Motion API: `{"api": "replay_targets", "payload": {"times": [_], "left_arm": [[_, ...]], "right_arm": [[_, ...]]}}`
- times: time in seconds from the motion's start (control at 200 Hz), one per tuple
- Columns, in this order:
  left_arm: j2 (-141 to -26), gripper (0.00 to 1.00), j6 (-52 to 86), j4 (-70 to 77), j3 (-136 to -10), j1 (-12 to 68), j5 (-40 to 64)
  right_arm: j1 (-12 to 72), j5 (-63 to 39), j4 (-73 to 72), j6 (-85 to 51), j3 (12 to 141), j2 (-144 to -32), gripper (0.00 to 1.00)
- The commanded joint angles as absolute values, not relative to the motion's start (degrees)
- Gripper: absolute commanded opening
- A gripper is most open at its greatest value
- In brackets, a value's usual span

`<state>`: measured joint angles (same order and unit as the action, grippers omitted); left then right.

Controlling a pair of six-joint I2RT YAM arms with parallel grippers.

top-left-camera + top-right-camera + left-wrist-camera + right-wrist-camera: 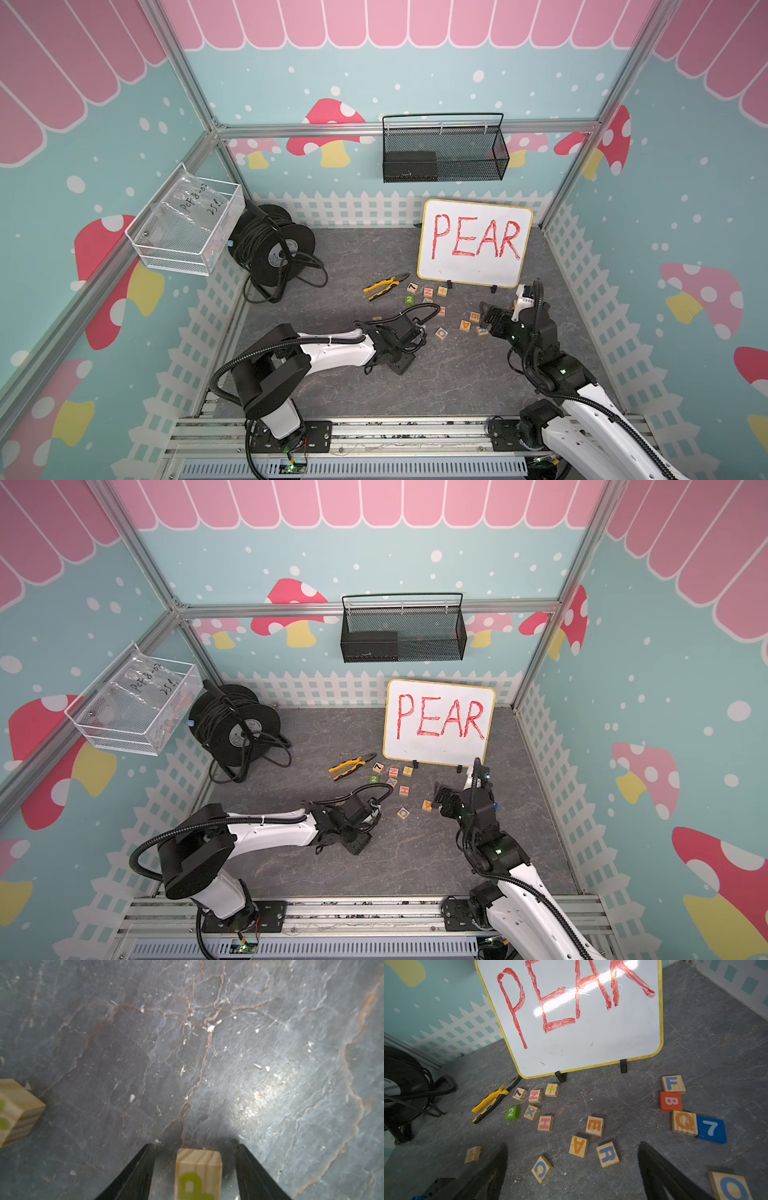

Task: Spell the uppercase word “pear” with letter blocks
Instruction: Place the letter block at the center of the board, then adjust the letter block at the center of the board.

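Between my left gripper's [195, 1145] black fingers, a wooden block with a yellow-green P [198, 1172] rests on the grey floor. A gap shows on each side of it, so the jaws are open. In both top views this gripper [397, 363] covers the P block. My right gripper [573, 1145] is wide open and empty. It hovers over the orange A block [578, 1146], the blue R block [607, 1154] and the orange E block [595, 1126]. In a top view the A [465, 325] and E [475, 317] lie just left of the right gripper [486, 318].
A white board [473, 243] with red PEAR stands at the back. Yellow pliers [384, 286], a green 2 block [512, 1112] and several other blocks, among them C [542, 1168], H [545, 1123] and Q [684, 1123], lie around. A cable reel [270, 249] sits back left.
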<state>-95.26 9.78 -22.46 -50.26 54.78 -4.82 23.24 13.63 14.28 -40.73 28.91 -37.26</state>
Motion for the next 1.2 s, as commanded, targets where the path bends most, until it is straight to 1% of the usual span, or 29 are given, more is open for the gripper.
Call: {"api": "replay_targets", "payload": {"times": [0.0,0.19,0.315,0.485,0.666,0.731,0.841,0.951,1.101,1.196], "left_arm": [[-94.46,0.71,14.92,-23.3,-50.84,54.93,-8.18],[-90.42,0.74,27.07,-31.21,-54.24,54.92,-12.93],[-86.72,0.8,36.62,-37.97,-56.58,54.64,-16.03],[-81.7,0.82,51.24,-39.26,-53.06,52.72,-7.64],[-79.93,0.82,60.87,-40.29,-50.82,50.74,2.24],[-80.73,0.82,62.61,-40.14,-51.61,50.37,5.27],[-83.69,0.82,63.03,-43.29,-56.2,50.37,5.81],[-85.91,0.81,65.0,-42.85,-57.65,49.92,8.79],[-88.79,0.8,67.87,-42.05,-57.45,49.06,10.82],[-90.51,0.78,70.72,-38.61,-56.13,48.02,13.62]], "right_arm": [[22.95,12.94,11.88,-40.3,27.94,-37.68,0.99],[22.96,13.0,10.47,-38.1,27.87,-38.14,0.99],[22.94,13.35,9.56,-36.56,27.61,-38.04,0.99],[23.01,12.51,6.38,-31.9,27.34,-38.19,0.99],[22.96,8.21,4.02,-24.94,28.22,-40.05,0.99],[22.94,7.07,3.69,-24.31,27.88,-40.42,0.99],[22.95,6.16,4.08,-24.08,26.95,-40.69,0.99],[22.95,6.96,4.9,-25.3,26.0,-39.98,0.99],[22.94,5.03,5.18,-27.49,25.19,-37.94,0.99],[22.96,2.61,4.85,-26.42,24.49,-36.25,0.99]]}}
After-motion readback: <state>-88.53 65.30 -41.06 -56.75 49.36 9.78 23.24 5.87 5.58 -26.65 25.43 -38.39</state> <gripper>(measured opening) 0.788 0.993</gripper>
